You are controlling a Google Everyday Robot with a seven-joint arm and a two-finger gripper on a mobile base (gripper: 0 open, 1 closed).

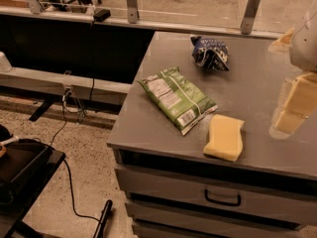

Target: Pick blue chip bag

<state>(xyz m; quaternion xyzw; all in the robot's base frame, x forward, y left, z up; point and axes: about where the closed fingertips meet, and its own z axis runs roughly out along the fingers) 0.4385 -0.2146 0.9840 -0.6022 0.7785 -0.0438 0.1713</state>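
Observation:
The blue chip bag [210,53] is a small crumpled dark blue foil bag with white lettering, lying near the far edge of the grey cabinet top [148,133]. My gripper [292,108] hangs at the right edge of the view, pale and close to the camera, above the cabinet's right side. It is to the right of the blue bag and nearer the front, well apart from it, and holds nothing that I can see.
A larger flat green chip bag [177,98] lies at the left side of the top. A yellow sponge block [225,138] sits near the front edge. The cabinet has drawers [223,198] below. A railing with glass [131,4] runs behind. Cables [69,148] trail on the floor at left.

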